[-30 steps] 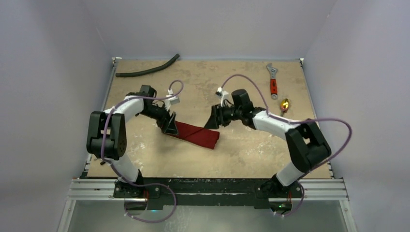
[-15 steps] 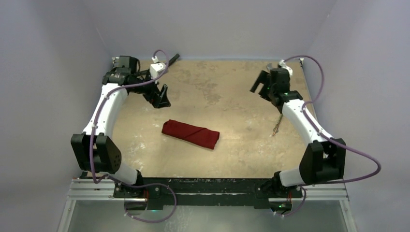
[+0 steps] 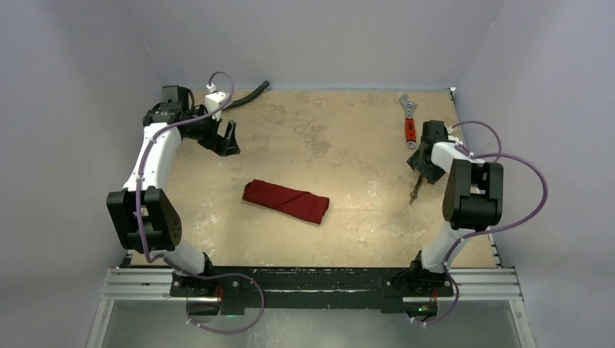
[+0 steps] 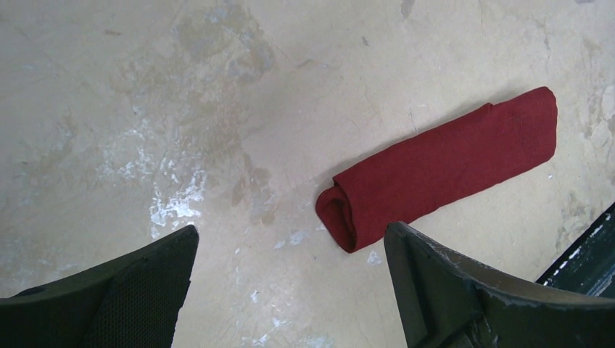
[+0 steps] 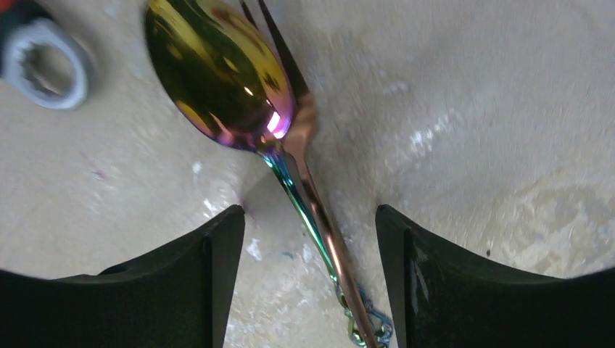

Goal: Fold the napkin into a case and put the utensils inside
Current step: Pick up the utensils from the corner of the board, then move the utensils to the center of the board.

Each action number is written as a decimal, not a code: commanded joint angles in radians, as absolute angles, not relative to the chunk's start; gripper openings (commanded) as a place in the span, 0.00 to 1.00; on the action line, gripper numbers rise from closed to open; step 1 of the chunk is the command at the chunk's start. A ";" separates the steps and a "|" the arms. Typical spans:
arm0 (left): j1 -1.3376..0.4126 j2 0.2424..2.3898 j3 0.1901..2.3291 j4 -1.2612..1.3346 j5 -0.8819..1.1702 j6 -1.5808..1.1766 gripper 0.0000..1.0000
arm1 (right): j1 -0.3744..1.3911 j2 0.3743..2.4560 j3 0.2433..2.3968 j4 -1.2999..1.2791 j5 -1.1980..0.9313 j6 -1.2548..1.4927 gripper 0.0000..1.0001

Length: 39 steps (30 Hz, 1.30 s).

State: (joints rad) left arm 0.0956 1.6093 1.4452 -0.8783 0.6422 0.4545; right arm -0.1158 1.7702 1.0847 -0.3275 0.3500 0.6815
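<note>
Right wrist view: utensils (image 5: 294,156) straight between R gripper's (image 5: 308,214) open, empty jaws, handles lengthwise along the gap, spoon bowl (image 5: 225,76) ahead-left; folded napkin (image 3: 286,201) well apart, back-left of it, nearer L gripper (image 4: 290,232), likewise wide open.

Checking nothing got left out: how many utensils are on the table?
2: a spoon overlapping a fork, both between the right fingers, beside the wrench; others may be hidden beneath.

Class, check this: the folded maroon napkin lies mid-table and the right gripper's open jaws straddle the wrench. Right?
No. In the right wrist view, the right gripper straddles the spoon and fork handles, not the wrench; the napkin part holds.
</note>
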 commanded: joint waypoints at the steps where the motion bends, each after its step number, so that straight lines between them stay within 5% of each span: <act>1: 0.092 1.524 1.456 -0.826 0.627 0.424 0.99 | -0.133 1.833 1.135 -0.342 0.381 0.689 0.66; 4: 0.092 1.520 1.465 -0.846 0.624 0.433 0.99 | -0.145 1.871 1.140 -0.327 0.366 0.677 0.49; 7: 0.093 1.505 1.454 -0.838 0.612 0.426 0.99 | -0.147 1.880 1.132 -0.313 0.321 0.682 0.12; 9: 0.093 1.492 1.450 -0.830 0.605 0.424 0.99 | -0.143 1.872 1.116 -0.281 0.301 0.684 0.00; 21: 0.092 1.474 1.525 -0.884 0.567 0.429 0.99 | 0.302 1.680 0.911 -0.206 0.175 1.102 0.00; 29: 0.093 1.467 1.575 -0.923 0.559 0.427 0.98 | 0.370 1.735 0.989 -0.243 0.219 1.193 0.00; 30: 0.093 1.467 1.575 -0.923 0.561 0.426 0.99 | 0.370 1.742 1.002 -0.252 0.222 1.191 0.04; 34: 0.094 1.463 1.578 -0.920 0.579 0.416 0.99 | 0.371 1.753 1.052 -0.287 0.218 1.149 0.47; 39: 0.092 1.465 1.574 -0.904 0.603 0.405 0.99 | 0.369 1.710 1.139 -0.400 0.284 1.073 0.64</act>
